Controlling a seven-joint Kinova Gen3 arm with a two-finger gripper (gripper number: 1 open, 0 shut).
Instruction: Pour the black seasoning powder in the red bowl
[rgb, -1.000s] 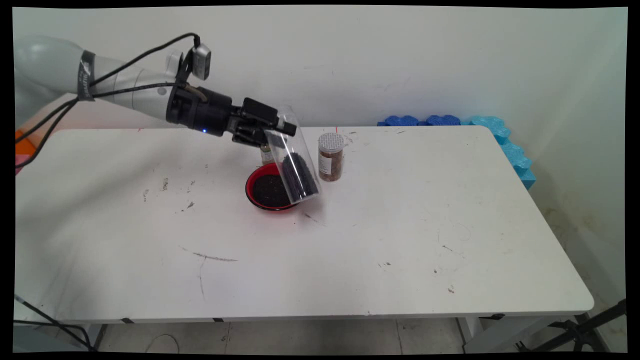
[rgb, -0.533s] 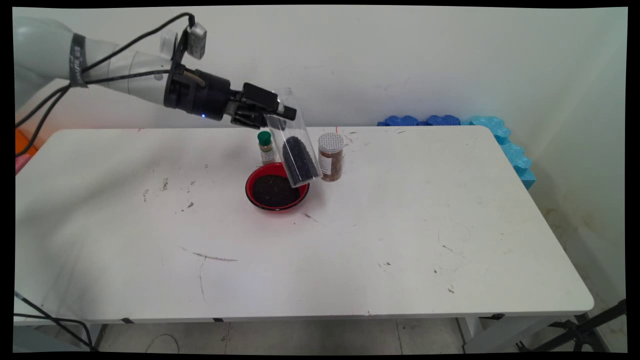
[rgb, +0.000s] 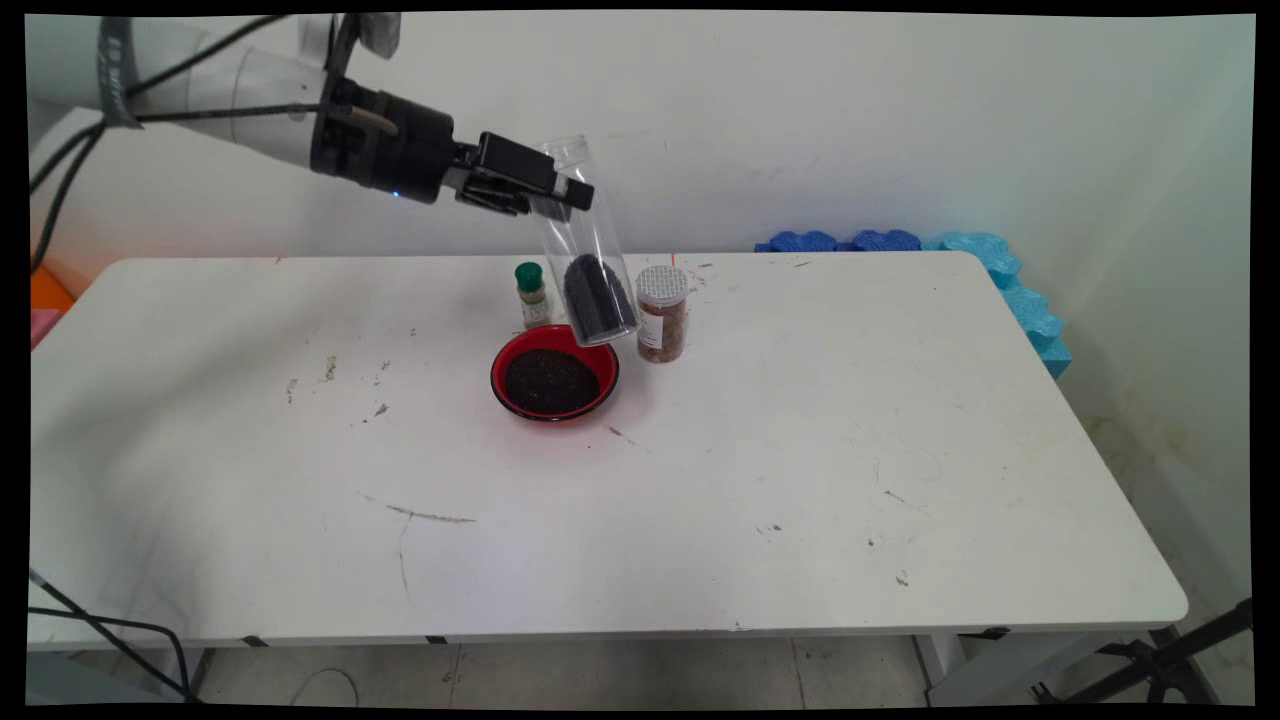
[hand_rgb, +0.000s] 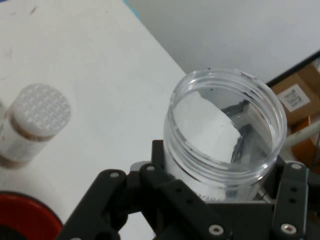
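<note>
A fixed high camera faces the wall across the table (rgb: 760, 480), while a close camera behind the claw (rgb: 560, 190) shares its clear jar (hand_rgb: 225, 135).

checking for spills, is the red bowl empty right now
No, the red bowl on the table holds a dark granular heap, right below the clear jar that the gripper holds above it.
</note>
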